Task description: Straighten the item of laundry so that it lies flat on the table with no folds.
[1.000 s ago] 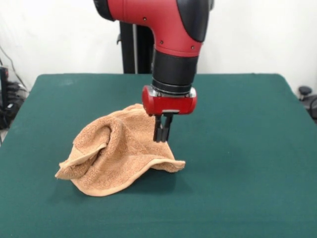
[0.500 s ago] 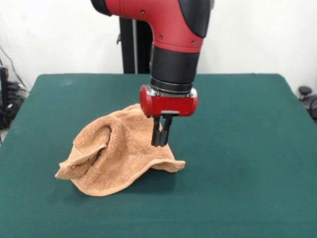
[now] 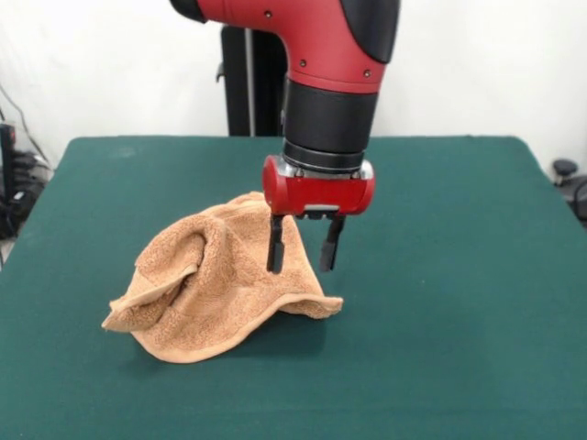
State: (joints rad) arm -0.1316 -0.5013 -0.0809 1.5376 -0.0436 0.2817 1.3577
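The item of laundry point(image 3: 215, 284), an orange-tan terry towel, lies crumpled in a raised heap on the table point(image 3: 440, 275), left of centre, with folds and a curled front edge. My gripper point(image 3: 301, 258) hangs over the towel's right side with its two black fingers spread apart, open, nothing between them. One finger point(image 3: 275, 246) stands in front of the cloth, while the other is over bare green felt just past the towel's edge.
The dark green table runs wide on all sides of the towel. Cables and dark equipment point(image 3: 14, 188) sit off the table's left edge, and a small black object point(image 3: 564, 170) lies beyond the right edge.
The gripper's fingers, shut together in the earlier frames, have spread open. The gripper shifted slightly. The towel has kept its shape and place.
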